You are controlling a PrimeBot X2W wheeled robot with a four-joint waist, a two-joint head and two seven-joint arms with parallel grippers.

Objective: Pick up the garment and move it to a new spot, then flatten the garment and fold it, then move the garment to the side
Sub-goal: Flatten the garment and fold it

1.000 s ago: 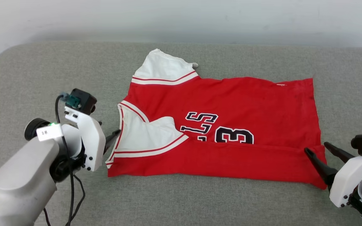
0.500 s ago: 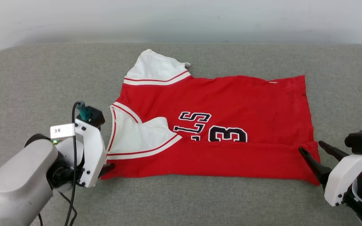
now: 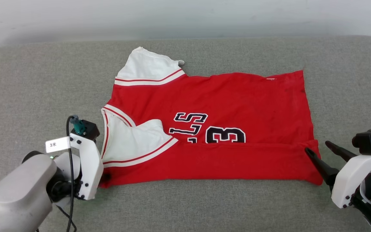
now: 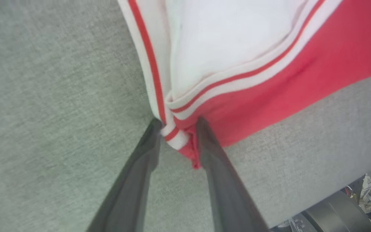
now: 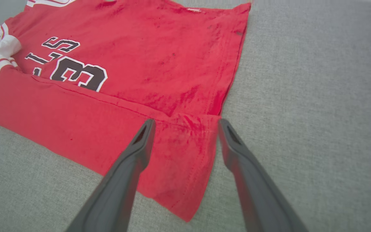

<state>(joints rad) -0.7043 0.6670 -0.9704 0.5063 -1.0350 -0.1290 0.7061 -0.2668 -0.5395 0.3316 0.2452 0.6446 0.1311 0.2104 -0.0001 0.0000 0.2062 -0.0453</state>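
**Garment.** The garment (image 3: 237,106) lies spread on a grey cushion (image 3: 37,90), collar end toward the robot's left and hem toward its right. The near long edge is folded up over the front, and this fold covers the lower part of the black lettering (image 3: 204,129). 1 white sleeve (image 3: 147,69) sticks out at the far left corner. The other sleeve (image 3: 134,138) lies folded in over the red front, its striped trim running along the fold.

**Left pincer.** The left pincer (image 4: 178,124) is low at the garment's near left corner. Its 2 fingers (image 4: 130,180) stand a little apart with the corner in the gap (striped white trim and a tuck of red cloth). The cloth touches both fingers. The corner rests on the cushion and is not lifted.

**Right pincer.** The right pincer (image 3: 318,147) is at the near right corner, jaws spread wide and holding nothing. In the right wrist view 1 finger (image 5: 130,161) hangs over the folded red strip. The other finger (image 5: 243,161) sits just outside the hem, over bare cushion. The hem corner lies between the 2.

**Surroundings.** A pale wall (image 3: 185,16) runs behind the cushion.
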